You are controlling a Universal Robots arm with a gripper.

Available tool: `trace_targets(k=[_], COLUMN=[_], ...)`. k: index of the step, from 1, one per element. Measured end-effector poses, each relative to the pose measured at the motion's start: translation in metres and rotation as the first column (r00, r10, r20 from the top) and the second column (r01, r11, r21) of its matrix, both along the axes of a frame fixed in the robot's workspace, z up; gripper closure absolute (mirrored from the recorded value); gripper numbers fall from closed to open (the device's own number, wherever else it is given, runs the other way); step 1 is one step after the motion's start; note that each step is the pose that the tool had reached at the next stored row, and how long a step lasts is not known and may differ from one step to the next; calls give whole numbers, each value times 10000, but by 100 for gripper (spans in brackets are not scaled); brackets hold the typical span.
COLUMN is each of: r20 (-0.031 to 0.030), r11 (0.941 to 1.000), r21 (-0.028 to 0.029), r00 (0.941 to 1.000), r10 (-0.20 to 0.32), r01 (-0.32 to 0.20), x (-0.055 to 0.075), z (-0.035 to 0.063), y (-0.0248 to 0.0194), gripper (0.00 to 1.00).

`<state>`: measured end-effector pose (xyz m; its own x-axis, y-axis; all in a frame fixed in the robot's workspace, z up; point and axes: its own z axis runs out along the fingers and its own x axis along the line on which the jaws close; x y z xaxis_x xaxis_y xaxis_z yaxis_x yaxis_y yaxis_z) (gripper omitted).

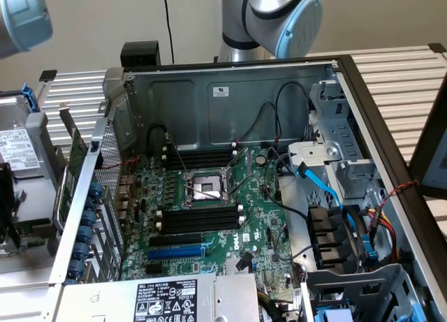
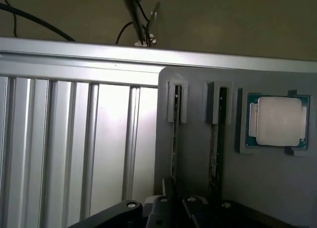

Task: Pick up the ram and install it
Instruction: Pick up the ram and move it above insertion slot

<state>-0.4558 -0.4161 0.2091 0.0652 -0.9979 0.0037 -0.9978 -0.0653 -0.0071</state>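
Wrist view: my gripper [image 2: 174, 210] hangs over a grey holder tray [image 2: 198, 188] that lies on a ribbed aluminium tabletop [image 2: 74, 149]. The ram [image 2: 175, 139] stands on its long edge in one of the tray's two narrow grooves, so I see it as a thin dark line, its far end held in a small grey clip. My gripper's dark body sits at the ram's near end, in line with it, but I cannot tell how far my jaws are open or whether they touch the stick. A second stick [image 2: 216, 144] stands the same way in the neighbouring groove, just beside the first. Past that, a CPU [image 2: 277, 120] with a silver lid lies flat in a square recess of the tray.

In the exterior view, the open computer case [image 1: 230, 98] lies on its side with the green motherboard [image 1: 258, 224] facing up. Black memory slots [image 1: 199, 218] run on both sides of the CPU socket [image 1: 206, 188], and a long blue slot [image 1: 176, 252] lies nearer the camera. My arm [image 1: 279, 15] rises behind the case.
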Motion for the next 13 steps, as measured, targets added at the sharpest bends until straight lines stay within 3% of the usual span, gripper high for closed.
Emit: trace_targets(k=[13], r20=[3], r11=[10000], r21=[0], r00=[10000], r10=[-22], r01=[22], x=[0], z=[586], y=[-1], gripper=[87])
